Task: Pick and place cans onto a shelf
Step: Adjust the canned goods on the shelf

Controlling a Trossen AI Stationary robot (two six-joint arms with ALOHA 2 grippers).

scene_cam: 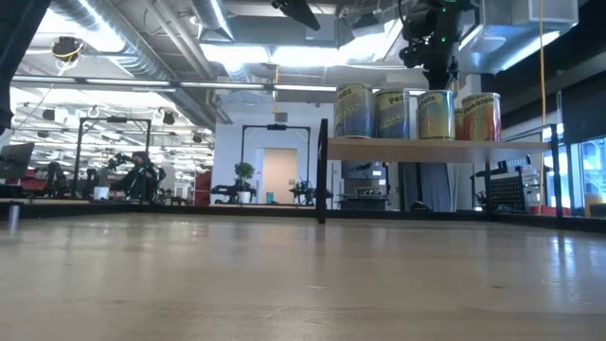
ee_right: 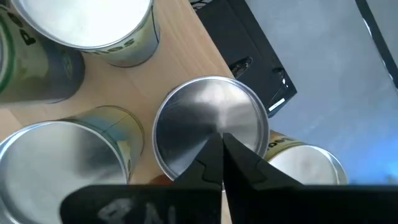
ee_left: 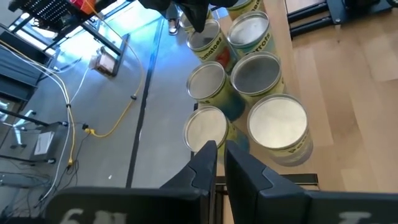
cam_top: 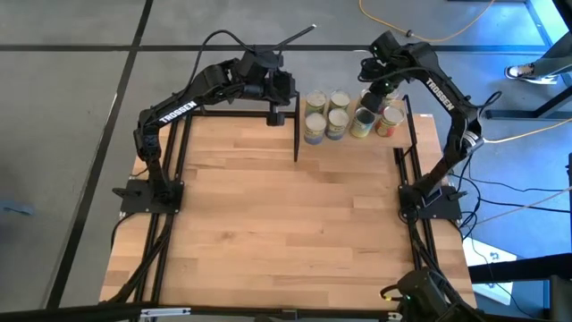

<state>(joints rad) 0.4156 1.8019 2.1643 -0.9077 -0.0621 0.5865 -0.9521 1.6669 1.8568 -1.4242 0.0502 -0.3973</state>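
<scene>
Several tin cans (cam_top: 338, 114) with silvery tops stand upright in a cluster on the light-wood shelf (scene_cam: 492, 147) at the table's far right; they also show in the low view (scene_cam: 417, 114). My right gripper (ee_right: 221, 155) is shut, pointing down over the silvery top of one can (ee_right: 205, 118) in the cluster's far right part; it also shows in the high view (cam_top: 380, 88). My left gripper (ee_left: 217, 163) is shut and empty. It hangs just off the shelf's left end (cam_top: 277, 105), above can height. My right gripper has its shut fingertips (ee_right: 214, 158) straight above the round top of one can (ee_right: 186, 124), near the middle and pointing down. I cannot tell whether the tips touch the lid or hover just over it. The can stands upright on the shelf.
The shelf rests on thin black posts (scene_cam: 322, 170). The wide wooden tabletop (cam_top: 286, 224) spreads in front of it. Cables lie on the floor beyond the far edge (ee_left: 118, 118). Both arm bases (cam_top: 147, 192) stand at the table's sides.
</scene>
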